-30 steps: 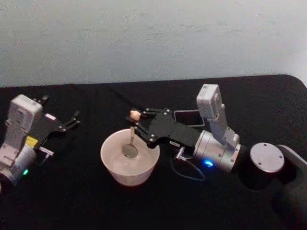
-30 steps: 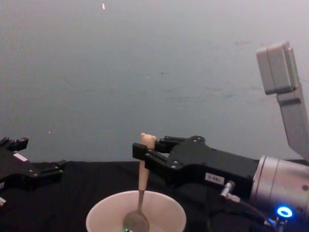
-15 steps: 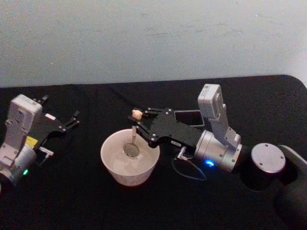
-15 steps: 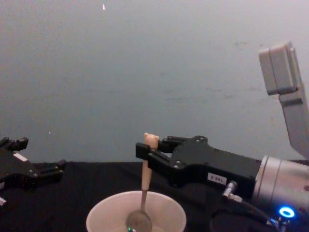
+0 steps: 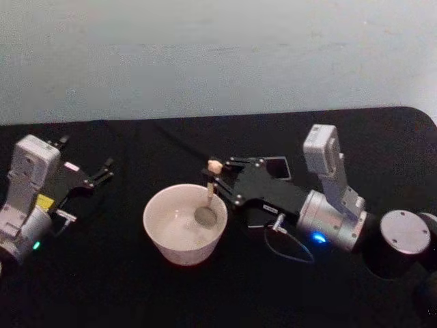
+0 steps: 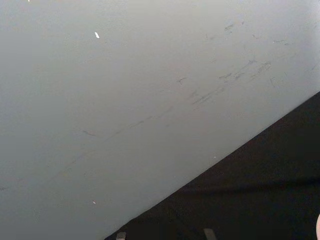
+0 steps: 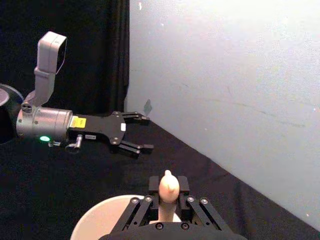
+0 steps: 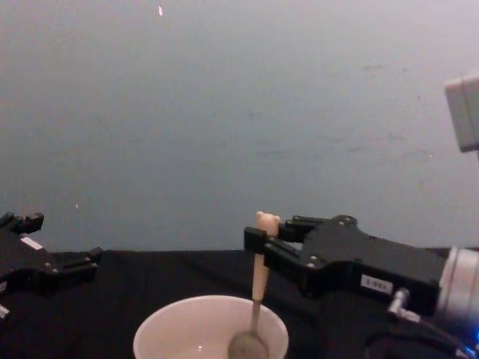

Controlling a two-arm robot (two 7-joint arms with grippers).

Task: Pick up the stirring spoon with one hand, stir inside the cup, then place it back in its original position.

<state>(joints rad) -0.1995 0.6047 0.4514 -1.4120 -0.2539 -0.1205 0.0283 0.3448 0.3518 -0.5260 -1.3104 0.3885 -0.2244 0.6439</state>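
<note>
I'm looking at a black table [image 5: 136, 287] running back to a pale wall. My right gripper [image 5: 213, 179] reaches in from the right and hangs over the right side of the cup [image 5: 179, 251], its fingers clenched on the pale handle of the spoon [image 5: 211, 184], just under the little knob at the top. My left gripper [image 5: 87, 154] is parked low at the table's left side, well apart from the cup, with its fingers spread and nothing between them.

The cup stands on the table between the two grippers. A dark square holder [image 5: 281, 159] sits behind the right gripper.

From the chest camera the spoon [image 8: 260, 269] stands nearly upright, its top leaning slightly right. Its dark bowl is down inside the cup [image 8: 172, 329], near the right-hand wall.
</note>
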